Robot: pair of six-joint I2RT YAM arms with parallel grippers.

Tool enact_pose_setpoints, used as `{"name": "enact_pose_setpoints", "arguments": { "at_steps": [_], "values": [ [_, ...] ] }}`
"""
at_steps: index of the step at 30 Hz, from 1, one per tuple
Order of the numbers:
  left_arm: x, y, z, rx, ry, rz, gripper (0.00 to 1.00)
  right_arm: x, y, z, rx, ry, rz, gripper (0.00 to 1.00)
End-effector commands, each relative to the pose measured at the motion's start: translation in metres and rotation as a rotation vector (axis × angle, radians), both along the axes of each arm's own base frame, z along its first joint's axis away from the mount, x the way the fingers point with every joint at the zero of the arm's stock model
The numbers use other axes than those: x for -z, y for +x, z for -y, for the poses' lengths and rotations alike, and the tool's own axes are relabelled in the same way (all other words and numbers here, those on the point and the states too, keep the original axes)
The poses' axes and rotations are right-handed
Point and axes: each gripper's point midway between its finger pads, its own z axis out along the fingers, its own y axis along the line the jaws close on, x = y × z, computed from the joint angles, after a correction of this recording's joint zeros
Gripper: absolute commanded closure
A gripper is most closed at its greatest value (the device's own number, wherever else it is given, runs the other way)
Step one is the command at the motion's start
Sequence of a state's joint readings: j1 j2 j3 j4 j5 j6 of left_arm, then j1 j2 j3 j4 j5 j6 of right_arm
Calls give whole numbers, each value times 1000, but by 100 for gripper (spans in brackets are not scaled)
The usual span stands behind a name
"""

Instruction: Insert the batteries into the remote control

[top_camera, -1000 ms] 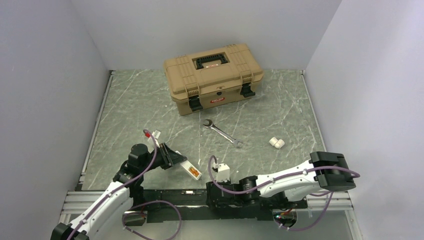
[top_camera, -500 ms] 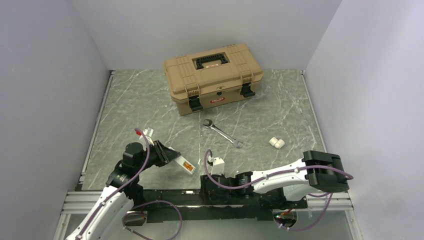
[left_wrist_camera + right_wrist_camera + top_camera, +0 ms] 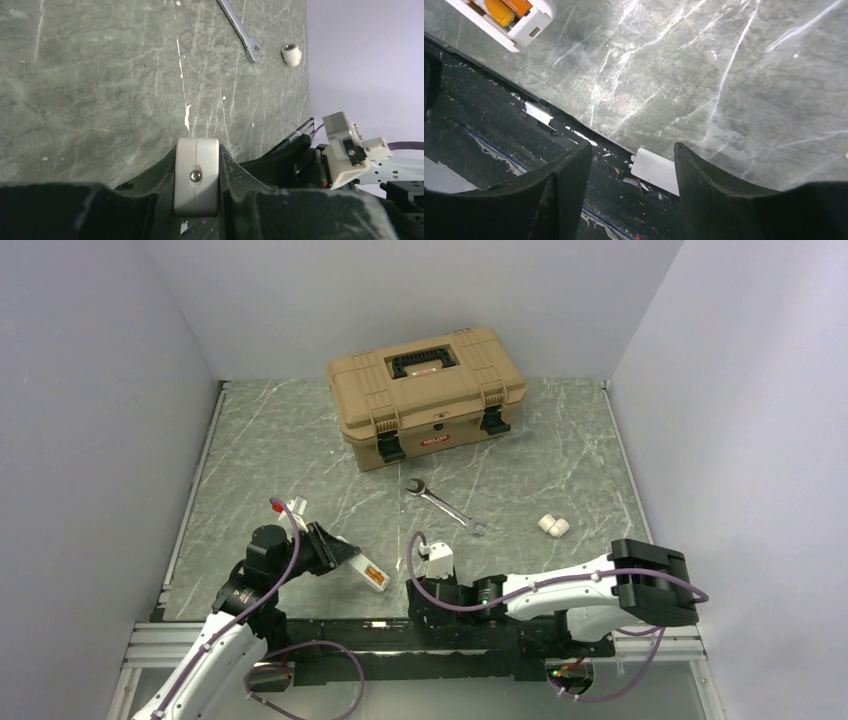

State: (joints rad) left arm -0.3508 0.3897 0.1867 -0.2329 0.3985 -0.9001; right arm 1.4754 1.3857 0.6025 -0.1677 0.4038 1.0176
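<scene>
Slantwise, remote control (image 3: 372,574) in left pincer (image 3: 345,558), free end near-right.

**Markings check: nothing legible**

We found only two labels, small red plates (image 3: 433,440) low on the front wall and on the lid of the tan toolbox (image 3: 428,390). Whatever was printed on them was too small to read from the top view. We could make out no other text, brand, number or sign in any view.
</scene>
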Motion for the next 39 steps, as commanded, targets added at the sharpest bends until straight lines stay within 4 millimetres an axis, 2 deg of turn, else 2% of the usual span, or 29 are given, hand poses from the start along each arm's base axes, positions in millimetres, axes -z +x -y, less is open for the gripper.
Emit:
{"name": "enact_pose_setpoints", "arguments": {
  "at_steps": [1, 5, 7, 13, 16, 19, 23, 26, 30, 33, 39],
  "values": [
    [-13, 4, 2, 9, -14, 48, 100, -23, 11, 10, -32, -3, 90, 36],
    [-13, 4, 2, 12, -18, 48, 100, -35, 12, 18, -172, -53, 161, 35],
    [-13, 4, 2, 14, -17, 49, 100, -38, 6, 19, -284, -65, 182, 32],
    [-13, 3, 2, 13, -14, 49, 100, -51, -15, 10, -616, -35, 242, 31],
    [-13, 3, 2, 12, -18, 48, 100, -60, -7, 9, -685, -98, 315, 33],
    [-12, 2, 2, 12, -20, 43, 100, -57, -6, 10, -813, -142, 361, 31],
    [-11, 1, 2, 16, -17, 41, 100, -55, -24, 8, -1070, -90, 399, 28],
    [-12, 2, 1, 14, -17, 43, 100, -52, -21, 13, -1125, -98, 387, 28],
    [-10, 3, 2, 14, -23, 44, 100, -44, -30, 21, -1235, -95, 325, 32],
    [-9, 3, 4, 18, -30, 41, 100, -42, -23, 22, -1255, -143, 357, 37],
    [-9, 4, 3, 17, -23, 41, 100, -36, -12, 24, -1318, -211, 413, 36]
  ]
}}
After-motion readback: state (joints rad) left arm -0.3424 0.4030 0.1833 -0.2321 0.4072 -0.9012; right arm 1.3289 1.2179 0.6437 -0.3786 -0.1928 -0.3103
